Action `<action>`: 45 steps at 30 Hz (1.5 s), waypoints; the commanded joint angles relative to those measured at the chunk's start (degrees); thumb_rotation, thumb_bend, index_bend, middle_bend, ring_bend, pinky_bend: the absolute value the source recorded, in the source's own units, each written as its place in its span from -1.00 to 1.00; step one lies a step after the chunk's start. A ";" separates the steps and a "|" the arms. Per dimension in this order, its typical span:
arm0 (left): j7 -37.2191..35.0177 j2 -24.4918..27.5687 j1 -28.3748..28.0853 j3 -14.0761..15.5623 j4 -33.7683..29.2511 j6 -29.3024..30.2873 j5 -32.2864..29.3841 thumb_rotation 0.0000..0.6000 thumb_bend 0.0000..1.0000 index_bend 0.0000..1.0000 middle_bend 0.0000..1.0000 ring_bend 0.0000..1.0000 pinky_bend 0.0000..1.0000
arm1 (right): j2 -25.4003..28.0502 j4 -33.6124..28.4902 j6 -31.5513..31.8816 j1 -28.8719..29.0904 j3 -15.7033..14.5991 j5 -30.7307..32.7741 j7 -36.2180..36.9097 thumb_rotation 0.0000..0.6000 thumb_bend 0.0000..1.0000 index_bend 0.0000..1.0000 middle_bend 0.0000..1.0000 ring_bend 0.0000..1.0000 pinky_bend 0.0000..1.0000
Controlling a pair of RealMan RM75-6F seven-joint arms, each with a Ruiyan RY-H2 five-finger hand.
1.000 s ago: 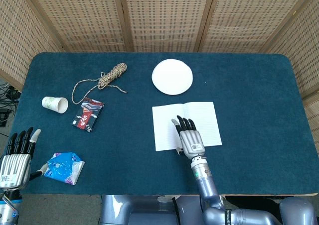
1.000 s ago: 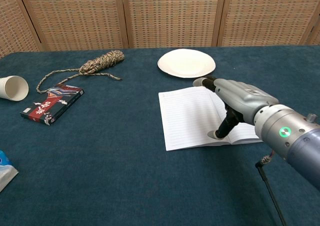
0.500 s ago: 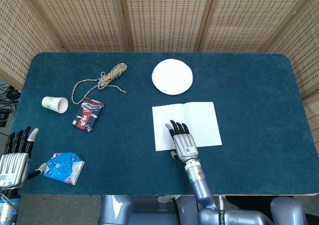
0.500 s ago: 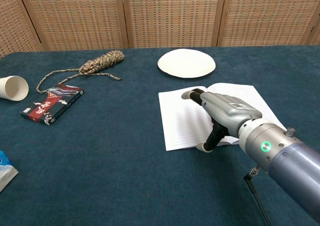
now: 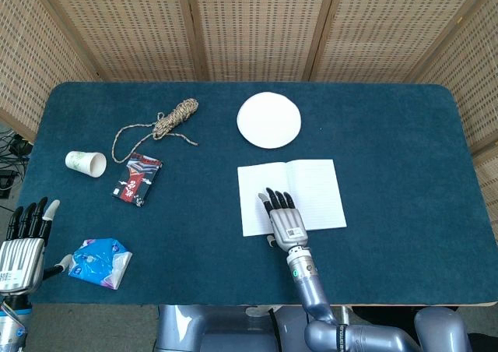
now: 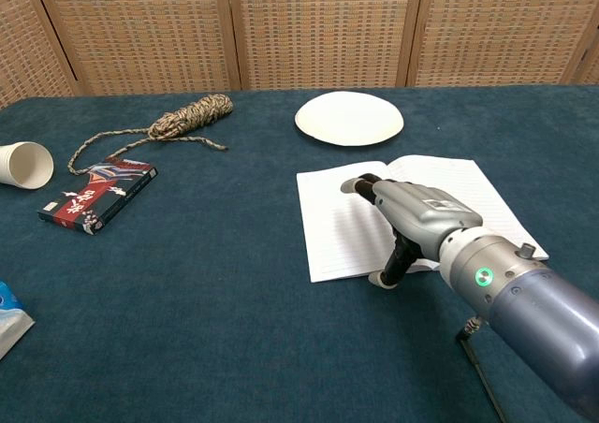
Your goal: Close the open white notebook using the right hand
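Our right hand (image 5: 285, 220) lies palm down over the near edge of the white notebook (image 5: 311, 188), fingers straight, a little spread, pointing away from us toward the paper plate (image 5: 268, 119). It holds nothing; the hand is open. The notebook lies open and flat on the blue table (image 5: 389, 134), just right of centre, its long axis running left to right and its spine running near to far through the middle. From the head view our fingers sit on the left page, a little left of the spine; in the chest view the thumb (image 6: 387, 275) hangs down past the near edge of that page toward the cloth. Whether the thumb tip is under the paper or only beside it, we cannot tell. So the relation that counts: the hand is on the left leaf, near the bottom edge, and the spine lies just to its right. We judge the coming move needs that left leaf caught and swung rightward over the spine onto the right page, which lies bare. Our left hand (image 5: 25, 243) is well apart at the far left near corner of the table, fingers extended, empty, beside the blue packet (image 5: 99, 262); the right is plainly the nearer one.
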 commanded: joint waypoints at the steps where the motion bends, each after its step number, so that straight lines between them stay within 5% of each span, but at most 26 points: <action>1: -0.07 -0.06 -0.02 0.03 0.07 0.07 0.08 1.00 -0.69 -1.00 -1.00 -1.00 -1.00 | -0.08 0.40 -0.18 0.01 0.04 0.07 0.12 1.00 -0.26 -1.00 -1.00 -1.00 -1.00; 19: 0.72 -0.80 -0.21 0.63 0.60 0.38 1.07 1.00 -0.66 -1.00 -1.00 -1.00 -1.00 | -1.83 4.80 -1.71 0.33 0.13 -0.68 2.28 1.00 -0.23 -1.00 -1.00 -1.00 -1.00; 45: 0.31 -1.41 -0.32 0.67 1.21 0.79 1.44 1.00 -0.65 -1.00 -1.00 -1.00 -1.00 | -3.20 6.46 -0.90 -0.01 1.23 -1.95 3.36 1.00 0.67 -1.00 -1.00 -1.00 -1.00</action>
